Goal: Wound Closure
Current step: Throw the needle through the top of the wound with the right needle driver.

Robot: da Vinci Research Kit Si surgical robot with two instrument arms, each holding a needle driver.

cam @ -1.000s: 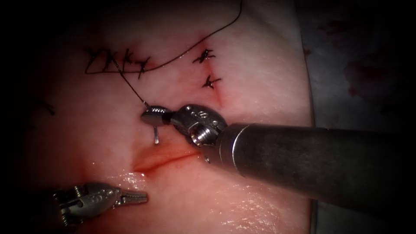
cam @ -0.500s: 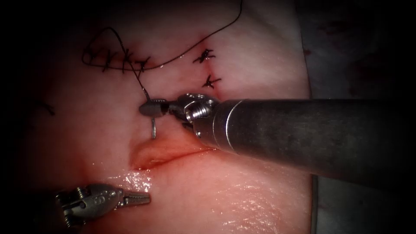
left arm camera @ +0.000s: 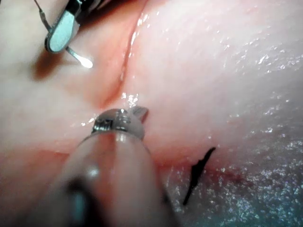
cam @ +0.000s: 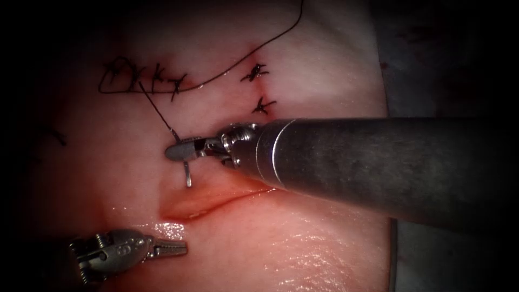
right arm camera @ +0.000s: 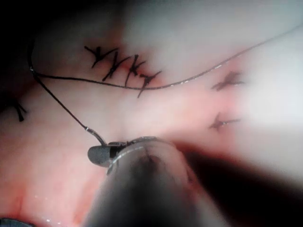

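Needle (cam: 187, 172) detail is limited: a short bright length hangs below the right gripper (cam: 181, 151), its end just above the cut (cam: 211, 203) and apart from the tissue (cam: 303, 243), while the rest of its curve is hidden by the jaws. Whether that free end is the point cannot be told. The right gripper is pinched on the needle near the end where the thread (cam: 157, 111) joins, and its wide shaft (cam: 378, 162) covers the right end of the cut. In the left wrist view the same needle end (left arm camera: 80, 57) shows bright below the right gripper (left arm camera: 60, 34), clear of the tissue. The thread runs up and left to a row of dark stitches (cam: 154, 80), loops there, then sweeps right and up out of sight. The cut is a shallow red-lined crease, wet and glossy beside it. The left gripper (cam: 172, 249) lies below the cut's left end, jaws pressed together, holding nothing; its own view (left arm camera: 137, 113) shows its tips poking out beyond the wrist.
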